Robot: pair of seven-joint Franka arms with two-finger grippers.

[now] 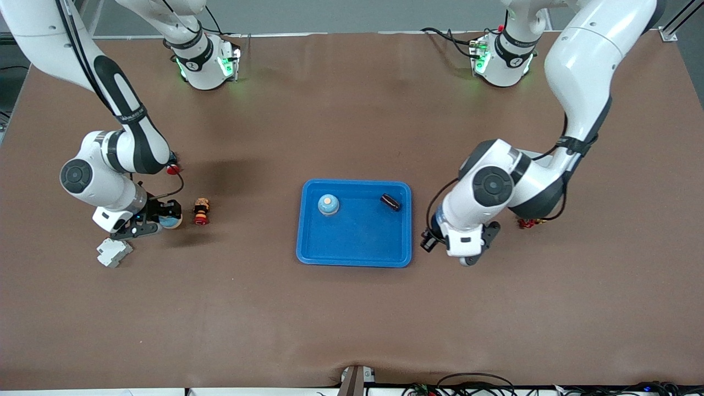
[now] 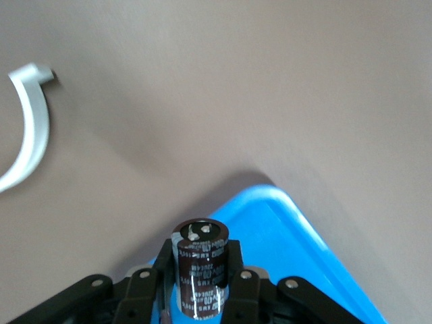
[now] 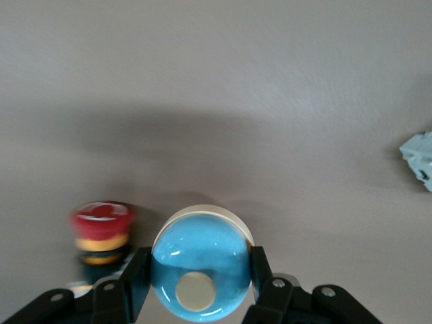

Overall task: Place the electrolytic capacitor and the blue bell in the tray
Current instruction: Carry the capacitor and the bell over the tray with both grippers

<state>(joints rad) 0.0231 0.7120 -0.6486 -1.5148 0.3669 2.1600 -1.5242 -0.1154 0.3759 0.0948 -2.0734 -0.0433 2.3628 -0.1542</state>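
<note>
My tray (image 1: 355, 242) holds a bell (image 1: 328, 204) and a capacitor (image 1: 390, 202), the bell toward my right arm's end.

Surface: one brown table (image 1: 352, 319) with a matte covering that is slightly rippled at the edge nearest the front camera.

Items resting directly on it:
- A bright blue tray (image 1: 353, 263) sits flat near the middle, with its long sides parallel to the table's long edges.
- A push button (image 1: 201, 212) with red, yellow and black bands lies toward the right arm's end, well apart from the tray.
- A pale grey plastic block (image 1: 114, 252) lies near the push button, nearer the front camera.
- A small red part (image 1: 527, 223) lies toward the left arm's end; its kind cannot be told.
- Two arm bases (image 1: 206, 69) (image 1: 501, 63) stand along the edge farthest from the front camera.
</note>
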